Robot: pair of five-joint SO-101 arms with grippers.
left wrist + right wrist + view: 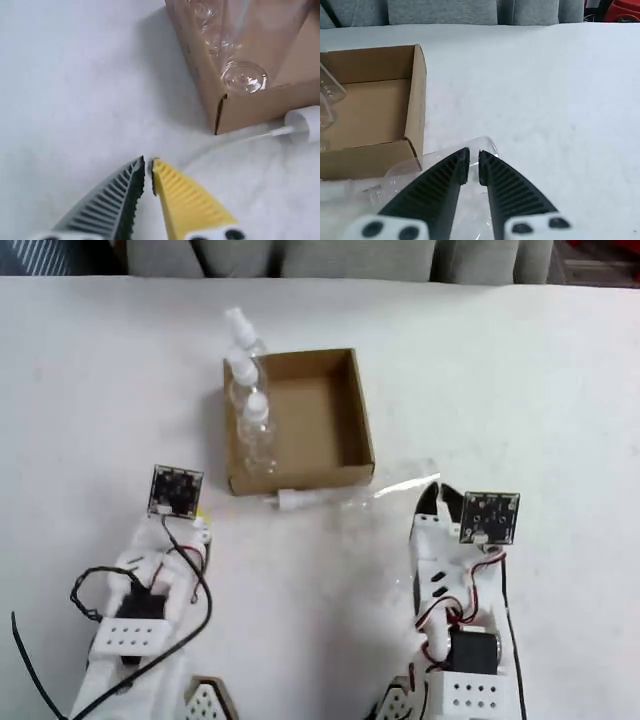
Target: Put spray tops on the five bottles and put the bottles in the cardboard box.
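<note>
Bottle: clear plastic bottle point(380, 495) lying flat on the white table point(520, 370), at 6 o'clock of the brown cardboard box point(362, 415); long axis 9-to-3, base toward 3.
Top: white spray top point(290, 500) at the neck end; whether it is seated, I cannot tell.
Right gripper point(473, 159): black fingers nearly closed, empty, just beside the base; the nearer arm.
Left gripper point(148, 167): grey and yellow fingers nearly closed, empty; top toward 3 o'clock.

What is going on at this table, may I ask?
Three clear plastic spray bottles lie in the brown cardboard box. A fourth bottle lies on the white table before it, a white spray top at its neck, perhaps not seated. The right end effector rests shut by its base; the left end effector is shut, empty.
</note>
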